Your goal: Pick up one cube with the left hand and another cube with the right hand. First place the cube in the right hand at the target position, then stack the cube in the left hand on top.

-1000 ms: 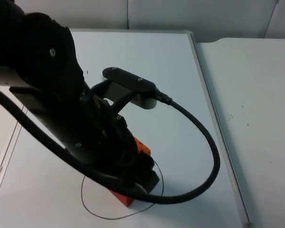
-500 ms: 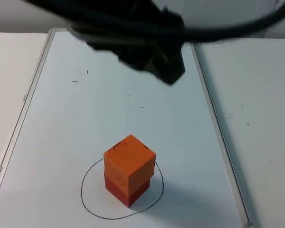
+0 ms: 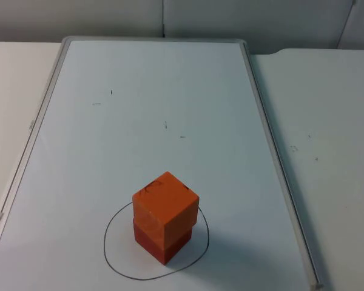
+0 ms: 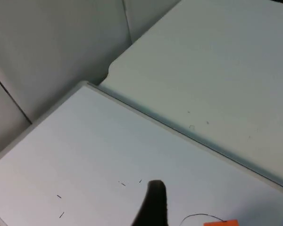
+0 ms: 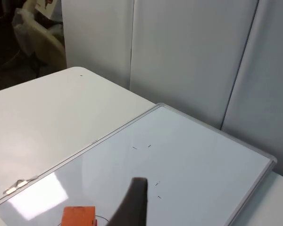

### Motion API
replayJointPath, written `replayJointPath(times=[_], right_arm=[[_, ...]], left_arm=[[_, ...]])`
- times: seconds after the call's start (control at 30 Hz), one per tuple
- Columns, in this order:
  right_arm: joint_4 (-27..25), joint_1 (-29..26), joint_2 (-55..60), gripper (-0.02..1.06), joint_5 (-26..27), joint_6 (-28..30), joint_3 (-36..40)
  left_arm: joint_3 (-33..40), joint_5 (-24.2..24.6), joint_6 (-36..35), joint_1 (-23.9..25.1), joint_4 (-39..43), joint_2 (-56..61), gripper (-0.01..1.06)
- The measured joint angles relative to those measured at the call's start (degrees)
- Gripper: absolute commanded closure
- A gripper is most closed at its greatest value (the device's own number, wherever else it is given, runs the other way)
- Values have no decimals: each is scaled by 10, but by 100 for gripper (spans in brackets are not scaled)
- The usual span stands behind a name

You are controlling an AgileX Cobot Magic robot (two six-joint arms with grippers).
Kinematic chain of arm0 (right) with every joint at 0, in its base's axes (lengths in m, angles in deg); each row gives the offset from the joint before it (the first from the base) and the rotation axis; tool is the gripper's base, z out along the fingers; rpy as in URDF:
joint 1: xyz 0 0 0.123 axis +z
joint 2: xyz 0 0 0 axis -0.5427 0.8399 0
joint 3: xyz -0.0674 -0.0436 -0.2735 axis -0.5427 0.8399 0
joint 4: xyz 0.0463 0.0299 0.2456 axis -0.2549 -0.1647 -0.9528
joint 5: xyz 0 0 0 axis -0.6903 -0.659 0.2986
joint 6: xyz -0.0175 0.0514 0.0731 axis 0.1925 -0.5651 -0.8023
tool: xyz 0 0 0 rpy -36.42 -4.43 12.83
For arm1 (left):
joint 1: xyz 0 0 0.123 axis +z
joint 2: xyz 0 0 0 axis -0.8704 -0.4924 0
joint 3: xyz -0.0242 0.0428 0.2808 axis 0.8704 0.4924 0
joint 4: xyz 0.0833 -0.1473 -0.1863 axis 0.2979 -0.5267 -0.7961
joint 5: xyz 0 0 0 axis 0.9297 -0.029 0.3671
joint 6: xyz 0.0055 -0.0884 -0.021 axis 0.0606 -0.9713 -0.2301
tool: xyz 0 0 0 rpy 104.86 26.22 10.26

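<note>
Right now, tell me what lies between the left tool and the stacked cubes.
Bare whiteboard, in the left wrist view: only faint pen marks and the drawn circle separate the left tool from the stacked cubes.

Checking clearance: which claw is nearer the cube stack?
Cannot tell, neither clearly. Left claw and right claw both hang high above the table, each well apart from the cube stack.

Matt orange cubes [image 3: 165, 209], glossy smooth whiteboard [image 3: 170, 109] w/ metal-look frame
</note>
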Motion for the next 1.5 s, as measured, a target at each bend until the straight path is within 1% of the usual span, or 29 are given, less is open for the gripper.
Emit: replayJointPath(times=[0.03, 0.13, 0.17, 0.23, 0.27, 0.3, 0.4, 0.43, 0.5, 0.53, 0.67, 0.7, 0.83, 0.87, 1.0, 1.2, 1.4, 1.5], right_arm=[[0, 0, 0, 20, -1, 0, 0], [0, 0, 0, 20, -2, 0, 0], [0, 0, 0, 20, -2, 0, 0], [0, 0, 0, 20, -2, 3, 0], [-1, 0, 0, 20, -2, 12, 0], [-1, 0, 0, 20, -2, 12, 0], [-12, 0, 0, 20, -2, 35, 0], [-12, 0, 0, 20, -2, 35, 0], [-21, 0, 0, 20, -2, 50, 0], [-21, 0, 0, 20, -2, 50, 0], [-24, 0, 0, 20, -2, 70, 0], [-24, 0, 0, 20, -2, 70, 0], [-25, 0, 0, 20, -2, 75, 0], [-25, 0, 0, 20, -2, 75, 0], [-26, 0, 0, 20, -2, 75, 0], [-26, 0, 0, 20, -2, 76, 0], [-26, 0, 0, 20, -2, 75, 0], [-26, 0, 0, 20, -2, 74, 0]], left_arm=[[7, 5, 0, 0, 1, 21, 31], [71, 11, 0, 0, 2, 95, 31], [71, 11, 0, 0, 2, 95, 31], [123, 17, -1, 0, 2, 142, 31], [168, 23, -1, 0, 2, 174, 31], [168, 23, -1, 0, 2, 174, 31], [242, 41, -14, 0, 2, 249, 31], [242, 41, -14, 0, 2, 249, 31], [281, 63, -25, 0, 2, 322, 31], [281, 63, -25, 0, 2, 322, 31], [306, 100, -50, 0, 11, 424, 31], [306, 100, -50, 0, 11, 424, 31], [313, 151, -91, 0, 24, 509, 31], [313, 151, -91, 0, 24, 509, 31], [314, 195, -106, 0, 34, 540, 31], [328, 200, -101, 0, 40, 541, 31], [369, 205, -82, 0, 46, 541, 31], [369, 205, -81, 0, 50, 541, 31]])
